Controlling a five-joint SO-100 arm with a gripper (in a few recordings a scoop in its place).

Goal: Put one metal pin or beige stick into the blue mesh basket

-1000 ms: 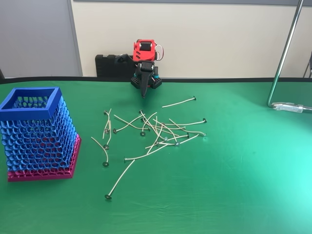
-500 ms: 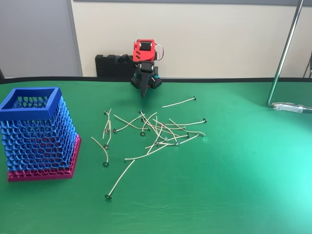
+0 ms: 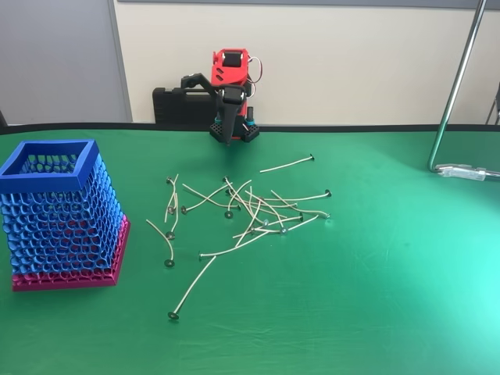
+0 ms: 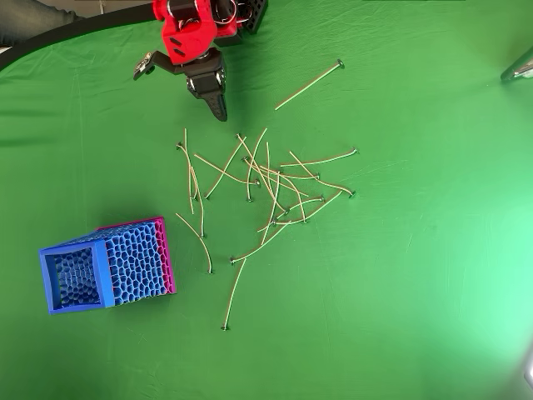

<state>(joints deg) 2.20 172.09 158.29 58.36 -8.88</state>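
Overhead view: gripper (image 4: 218, 108) pinched closed, empty, near arm base. Sticks (image 4: 275, 187) lie scattered just ahead; blue mesh basket (image 4: 79, 282) beside them, off to one side. Suggest opening jaws, targeting an isolated outer stick, not the tangle.

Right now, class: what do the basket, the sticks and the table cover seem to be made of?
Blue mesh basket: likely matte printed plastic, judging by its honeycomb walls and solid rim. Sticks: pale, slightly bent stems, perhaps waxed cord or wood, with small dark disc heads, possibly metal. Table cover: green, faintly creased, probably cloth.
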